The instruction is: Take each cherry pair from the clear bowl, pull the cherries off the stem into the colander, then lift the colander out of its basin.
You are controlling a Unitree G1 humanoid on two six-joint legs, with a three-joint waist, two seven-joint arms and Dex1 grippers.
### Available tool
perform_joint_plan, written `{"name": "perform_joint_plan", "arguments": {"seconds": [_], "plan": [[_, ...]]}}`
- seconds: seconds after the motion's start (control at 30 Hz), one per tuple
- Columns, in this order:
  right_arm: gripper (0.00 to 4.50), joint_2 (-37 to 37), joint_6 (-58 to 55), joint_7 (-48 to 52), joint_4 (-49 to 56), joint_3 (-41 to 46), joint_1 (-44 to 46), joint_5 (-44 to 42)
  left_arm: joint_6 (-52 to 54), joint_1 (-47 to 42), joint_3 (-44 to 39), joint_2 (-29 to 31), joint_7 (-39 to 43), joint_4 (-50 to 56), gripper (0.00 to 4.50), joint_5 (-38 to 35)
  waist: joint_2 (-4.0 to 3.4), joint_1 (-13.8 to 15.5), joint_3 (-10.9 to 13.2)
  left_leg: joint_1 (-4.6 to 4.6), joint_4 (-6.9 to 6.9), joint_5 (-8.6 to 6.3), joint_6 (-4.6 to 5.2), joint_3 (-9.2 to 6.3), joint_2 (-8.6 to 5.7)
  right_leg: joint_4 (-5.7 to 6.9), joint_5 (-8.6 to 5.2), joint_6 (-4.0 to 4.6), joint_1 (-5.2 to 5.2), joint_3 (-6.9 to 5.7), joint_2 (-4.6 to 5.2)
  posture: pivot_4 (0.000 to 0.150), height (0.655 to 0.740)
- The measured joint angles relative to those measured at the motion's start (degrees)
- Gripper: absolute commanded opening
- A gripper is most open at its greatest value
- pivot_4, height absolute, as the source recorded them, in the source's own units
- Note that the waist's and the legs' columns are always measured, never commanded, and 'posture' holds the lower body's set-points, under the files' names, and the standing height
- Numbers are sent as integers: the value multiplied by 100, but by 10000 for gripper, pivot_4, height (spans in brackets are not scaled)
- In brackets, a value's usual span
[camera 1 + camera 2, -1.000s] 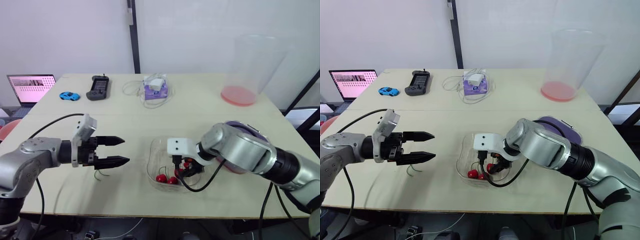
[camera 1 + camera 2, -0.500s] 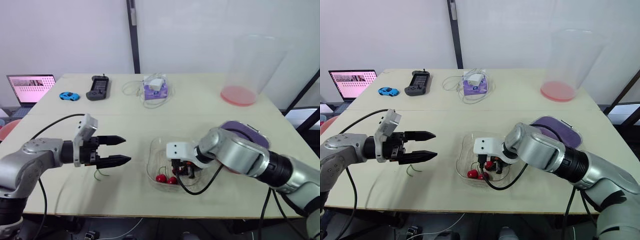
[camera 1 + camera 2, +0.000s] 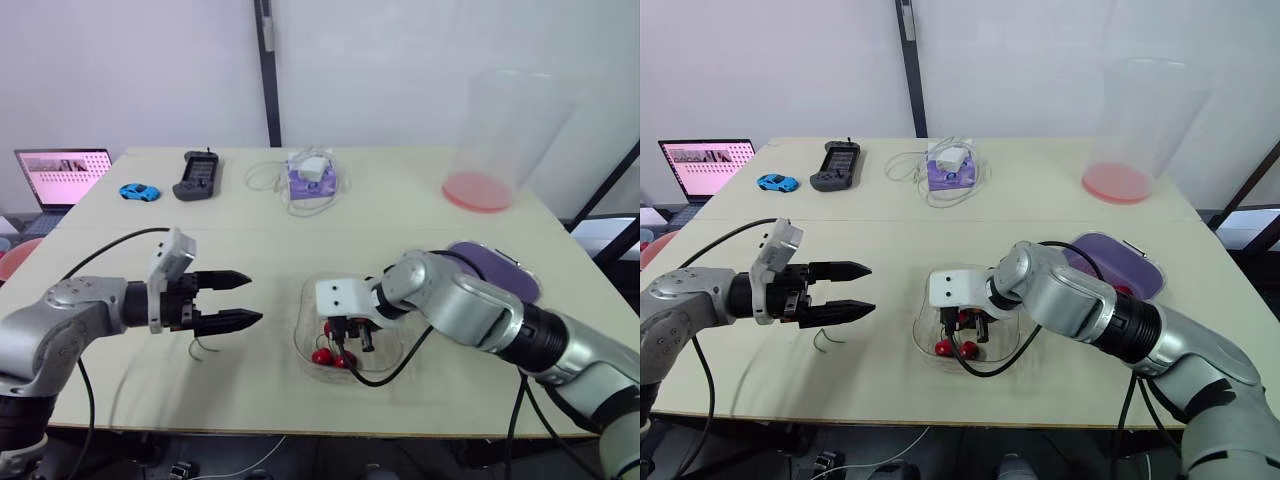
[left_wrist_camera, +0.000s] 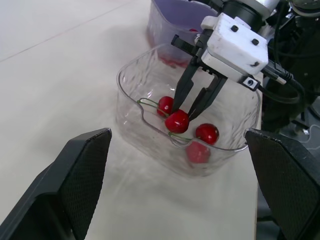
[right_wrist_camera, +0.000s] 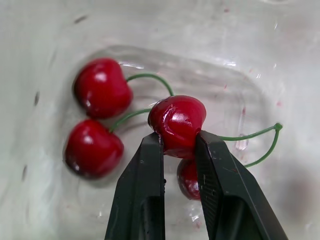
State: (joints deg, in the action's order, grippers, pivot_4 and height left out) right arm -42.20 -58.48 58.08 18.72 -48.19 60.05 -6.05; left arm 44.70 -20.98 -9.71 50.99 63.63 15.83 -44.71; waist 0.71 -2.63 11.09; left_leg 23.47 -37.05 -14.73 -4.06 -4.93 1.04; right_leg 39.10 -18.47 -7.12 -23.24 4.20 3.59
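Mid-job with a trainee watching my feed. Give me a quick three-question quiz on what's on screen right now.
1. True or false: the right gripper has its fingers on either side of a cherry inside the clear bowl.
2. The left gripper is: A) open, over the table, apart from the bowl; B) shut; C) inside the bowl.
3. How many cherries lie in the bowl in the right wrist view, counting the gripped one?
Key: 1 true; 2 A; 3 four.
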Motion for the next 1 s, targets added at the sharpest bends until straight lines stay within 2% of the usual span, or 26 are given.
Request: {"name": "perform_joint_plan", "arguments": {"seconds": [0.03, 0.13, 0.17, 0.2, 0.57, 1.0], "plan": [[16755, 53, -46, -28, -28, 48, -34, 19, -11, 0, 0, -1, 3, -1, 45000, 8, 0, 1, 0, 0, 0, 0, 0, 0, 0, 0, 0, 0, 0, 0, 0, 1500, 7332], [31407, 99, -154, -35, -38, 192, -37, 20, -25, -5, 7, -30, 20, -11, 45000, 30, 0, 1, 0, 0, 1, 0, 0, 0, 0, 0, 0, 0, 0, 0, 0, 1500, 7332], [37887, 83, -217, -26, -35, 272, -36, 19, -31, -6, 27, -44, 36, -24, 45000, 34, 0, -1, 0, 0, 0, 0, 0, 0, 0, 0, 0, 0, 0, 0, 0, 1500, 7332], [39713, 73, -241, -24, -35, 302, -36, 19, -31, -6, 43, -44, 41, -30, 45000, 36, 0, -1, 0, 0, 1, 0, 0, 0, 0, 0, 0, 0, 0, 0, -1, 1500, 7332], [39713, -30, -820, -20, -51, 636, -33, 17, -172, -89, 216, -57, 160, -172, 45000, 133, 0, -7, 0, 0, 1, 0, 0, 0, 0, 0, 0, 0, 0, 0, -1, 1500, 7332], [39713, 370, -660, -315, -567, 216, -56, 321, -244, -132, 221, -93, 224, -233, 45000, 190, 0, -7, 0, 0, 0, 0, 0, -1, 0, 1, 0, 0, 0, -1, 0, 1500, 7332]]}}
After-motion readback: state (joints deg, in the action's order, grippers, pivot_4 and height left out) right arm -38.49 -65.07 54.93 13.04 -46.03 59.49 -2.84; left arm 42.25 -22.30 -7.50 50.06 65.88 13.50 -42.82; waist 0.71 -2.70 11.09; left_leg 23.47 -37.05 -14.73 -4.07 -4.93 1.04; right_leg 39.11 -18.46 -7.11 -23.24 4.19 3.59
